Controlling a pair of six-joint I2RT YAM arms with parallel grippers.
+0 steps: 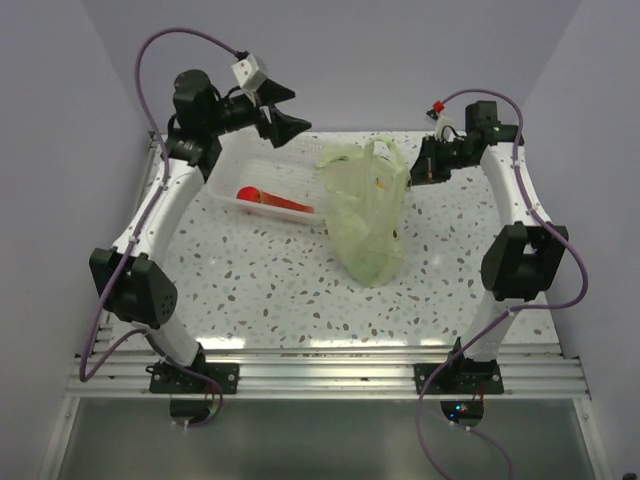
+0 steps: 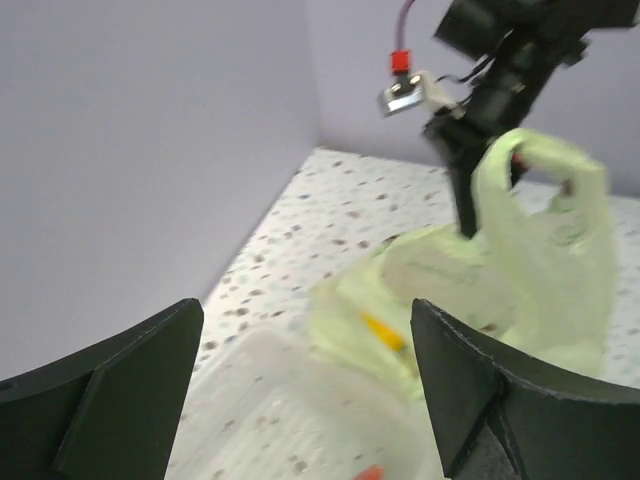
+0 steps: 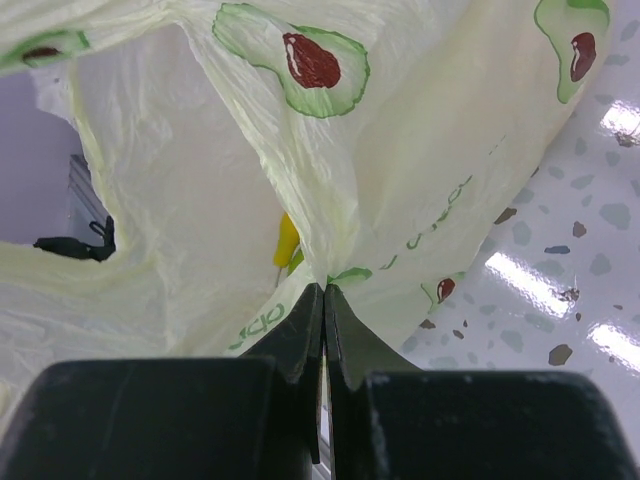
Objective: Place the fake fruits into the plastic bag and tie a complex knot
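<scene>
The pale green plastic bag [image 1: 367,215] lies in the middle of the table with its mouth held up at the far side. My right gripper [image 1: 415,172] is shut on the bag's rim [image 3: 325,270], pinching a fold of the film. A yellow fruit piece [image 3: 286,240] shows inside the bag, also in the left wrist view [image 2: 384,332]. A red-orange elongated fruit [image 1: 272,201] lies in the clear basket [image 1: 262,189]. My left gripper [image 1: 283,112] is open and empty, raised above the basket's far end, left of the bag [image 2: 520,270].
The clear-white plastic basket [image 2: 300,410] sits left of the bag on the speckled tabletop [image 1: 270,290]. Grey walls close in the left, far and right sides. The right arm [image 2: 500,80] shows beyond the bag.
</scene>
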